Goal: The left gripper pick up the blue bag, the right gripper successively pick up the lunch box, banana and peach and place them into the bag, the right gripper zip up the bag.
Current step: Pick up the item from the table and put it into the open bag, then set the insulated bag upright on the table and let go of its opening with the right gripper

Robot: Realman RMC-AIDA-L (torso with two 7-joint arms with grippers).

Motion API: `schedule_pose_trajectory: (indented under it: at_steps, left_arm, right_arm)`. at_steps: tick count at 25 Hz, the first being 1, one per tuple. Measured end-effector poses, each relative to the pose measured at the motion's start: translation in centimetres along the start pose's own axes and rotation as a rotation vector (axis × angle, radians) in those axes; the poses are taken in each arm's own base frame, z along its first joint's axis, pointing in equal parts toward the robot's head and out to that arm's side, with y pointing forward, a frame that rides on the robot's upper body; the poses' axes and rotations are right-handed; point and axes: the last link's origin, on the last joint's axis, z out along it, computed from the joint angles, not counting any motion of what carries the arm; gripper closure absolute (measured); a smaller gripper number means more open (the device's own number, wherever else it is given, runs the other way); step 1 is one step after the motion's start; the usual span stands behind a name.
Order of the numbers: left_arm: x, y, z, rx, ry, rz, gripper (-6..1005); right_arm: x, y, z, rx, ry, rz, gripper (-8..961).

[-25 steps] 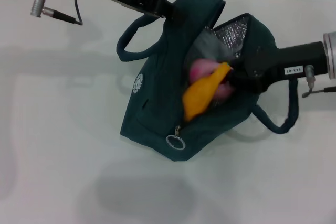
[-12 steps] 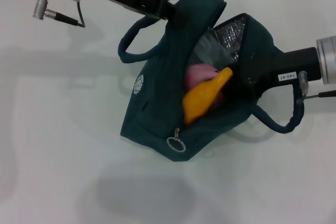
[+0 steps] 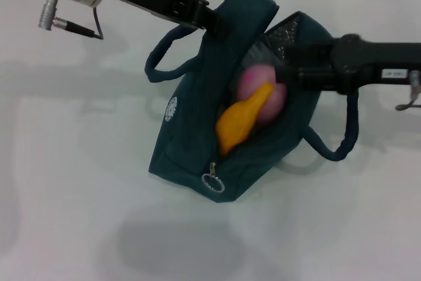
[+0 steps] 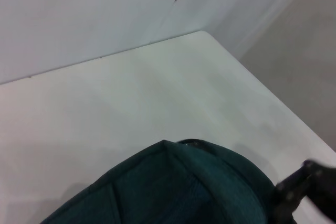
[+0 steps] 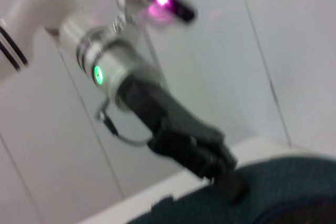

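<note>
Starting left of the blue bag (image 3: 197, 123), our left hand (image 3: 209, 19) comes in from the far left corner and is clamped on the bag's upper rim, just above the mouth, so that side of the opening stands up off the white tabletop (image 3: 72, 182). In the right wrist view the same left hand (image 5: 231, 184) shows with its dark fingers pinched down into the teal fabric (image 5: 283, 192). One carry handle (image 3: 161, 57) loops out to the left of the bag; the zipper ring (image 3: 212, 182) hangs at the bag's near corner.

Inside the bag's mouth we see the banana (image 3: 240, 120) lying slantwise, its stem end up against the peach (image 3: 260, 87), which sits deeper, toward the silver lining (image 3: 283, 34). The lunch box we cannot make out; it may be underneath.

To the right of the bag, our right hand (image 3: 293, 74) sits at the bag's right lip beside the peach. Its fingers are parted, and we cannot see it holding anything.

With fruit already inside, we judge the step in hand to be clearing out of the mouth and going for the zipper. To do it well we should draw the right hand away without snagging the other handle (image 3: 342, 136), keep the left grip firm so the seam stays taut, and nudge the banana down first, since it pokes across the zipper line.
</note>
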Motion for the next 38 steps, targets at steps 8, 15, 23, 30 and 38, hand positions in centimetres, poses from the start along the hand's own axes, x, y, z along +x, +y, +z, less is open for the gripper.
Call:
schedule_pose_trajectory:
  at_steps: [8, 15, 23, 30, 38]
  left_arm:
    - [-0.2, -0.1, -0.1, 0.003, 0.001, -0.003, 929]
    - [-0.3, -0.2, 0.0, 0.002, -0.001, -0.007, 929]
    - [-0.3, -0.3, -0.1, 0.005, 0.0, -0.006, 929]
    - [-0.3, -0.2, -0.1, 0.004, 0.001, -0.006, 929]
    - [-1.2, -0.6, -0.6, -0.001, 0.003, -0.028, 928]
  right_arm:
    - [0.4, 0.1, -3.3, 0.058, -0.093, -0.009, 304]
    - [3.6, 0.6, -6.7, 0.151, -0.113, 0.003, 253]
    - [7.3, -0.2, -5.6, 0.209, 0.008, 0.065, 254]
    - [6.9, -4.4, -2.2, 0.404, 0.046, 0.071, 256]
    - [4.1, -5.8, -5.6, 0.603, -0.214, -0.034, 257]
